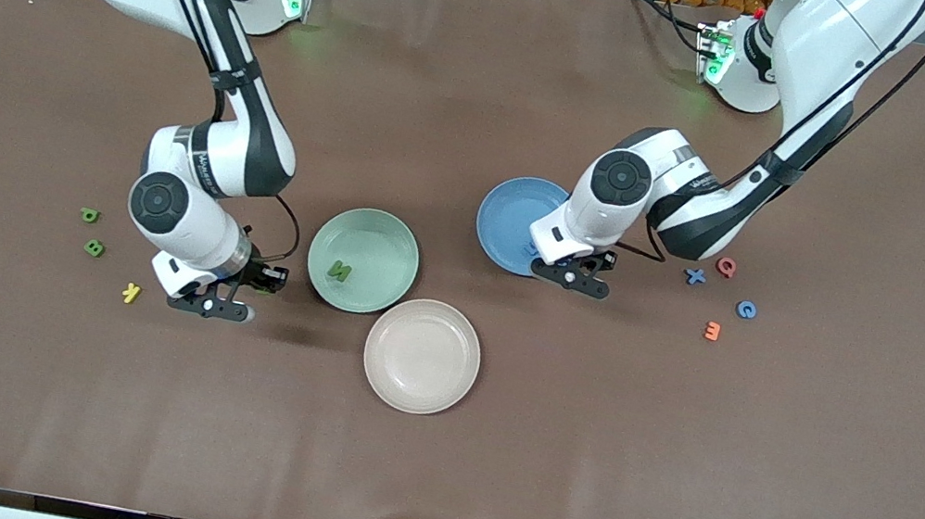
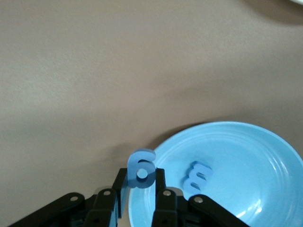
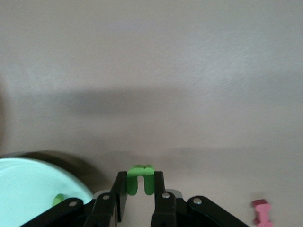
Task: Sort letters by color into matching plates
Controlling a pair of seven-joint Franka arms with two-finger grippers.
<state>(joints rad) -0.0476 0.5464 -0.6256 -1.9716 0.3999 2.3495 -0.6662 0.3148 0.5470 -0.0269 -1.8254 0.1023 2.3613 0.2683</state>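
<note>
Letters, both in hand. Blue digit [image 2: 142, 169] pinched in left gripper [image 2: 141, 189], hanging right at the blue plate's [image 1: 508, 211] rim, centre-right of the front view; one blue letter [image 2: 196, 176] already lies in that plate. Green letter [image 3: 140, 178] clamped in right gripper [image 3: 141, 189], lower left of the front view, over bare worktop [image 1: 671, 473] just beside the green plate [image 1: 392, 285], which holds one green letter [image 1: 340, 271].

Loose pieces: two green [image 1: 94, 247] and a yellow [image 1: 131, 292] near the left edge; blue cross [image 1: 694, 277], blue letter [image 1: 746, 310], red [image 1: 726, 266] and orange [image 1: 712, 330] at right. Beige plate [image 1: 422, 356] low centre, nothing in it.

Risks, by my reckoning: the blue digit sits over the rim, so a release here could bounce it off the lip onto the worktop. The green letter is not yet over its plate; letting go early drops it short. Both pieces look held by an edge, so they may twist or cling to a finger.
</note>
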